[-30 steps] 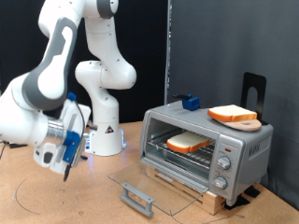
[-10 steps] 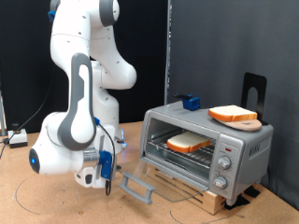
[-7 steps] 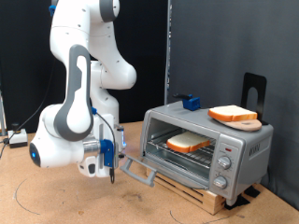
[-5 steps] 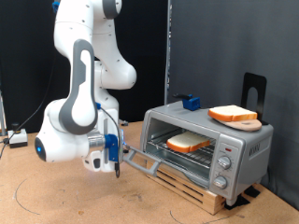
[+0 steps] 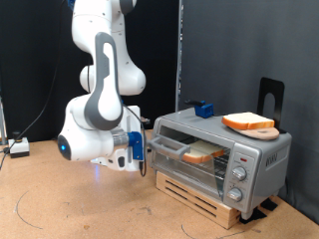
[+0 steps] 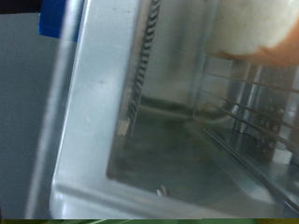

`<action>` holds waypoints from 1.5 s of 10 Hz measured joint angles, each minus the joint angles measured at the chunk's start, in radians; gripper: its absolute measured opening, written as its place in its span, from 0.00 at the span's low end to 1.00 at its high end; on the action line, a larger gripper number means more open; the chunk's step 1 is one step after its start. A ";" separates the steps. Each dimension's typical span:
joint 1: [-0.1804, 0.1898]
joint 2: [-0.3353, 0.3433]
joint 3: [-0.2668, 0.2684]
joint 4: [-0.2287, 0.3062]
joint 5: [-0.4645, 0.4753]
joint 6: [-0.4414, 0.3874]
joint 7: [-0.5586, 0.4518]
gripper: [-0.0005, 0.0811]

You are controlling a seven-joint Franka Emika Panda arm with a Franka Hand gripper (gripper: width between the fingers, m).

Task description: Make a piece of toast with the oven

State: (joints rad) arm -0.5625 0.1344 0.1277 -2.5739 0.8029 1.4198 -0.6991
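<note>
The silver oven [image 5: 254, 159] stands on a wooden pallet at the exterior view's right. One piece of toast [image 5: 204, 152] lies on the wire rack inside. A second, like slice [image 5: 247, 121] lies on a round wooden board on the oven's top. My gripper [image 5: 137, 152] is against the outer edge of the glass door [image 5: 165, 146], which stands tilted, most of the way up. The wrist view shows the door's glass [image 6: 140, 103] very close, with the toast [image 6: 248, 33] and the rack [image 6: 245, 107] behind it. My fingers do not show there.
A small blue block [image 5: 203, 110] sits on the oven's top at the back. A black stand [image 5: 270, 97] rises behind the oven. Two knobs [image 5: 239, 176] are on the oven's front right. The robot's base [image 5: 112, 95] stands at the exterior view's left on the wooden table.
The glass door has swung up from lying flat open to nearly shut. My gripper has moved right towards the oven, staying against the door's edge.
</note>
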 joint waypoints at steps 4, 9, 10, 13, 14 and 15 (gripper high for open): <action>0.043 -0.118 0.060 -0.102 0.078 0.044 0.063 1.00; -0.017 -0.124 -0.001 -0.061 -0.006 0.104 0.221 1.00; -0.031 -0.115 -0.018 -0.043 -0.025 0.120 0.231 1.00; -0.070 -0.051 -0.061 0.029 -0.066 0.111 0.232 1.00; -0.070 -0.052 -0.059 0.027 -0.065 0.113 0.232 1.00; -0.070 -0.050 -0.057 0.032 -0.066 0.101 0.225 1.00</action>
State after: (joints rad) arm -0.6320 0.0847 0.0709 -2.5420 0.7371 1.5209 -0.4738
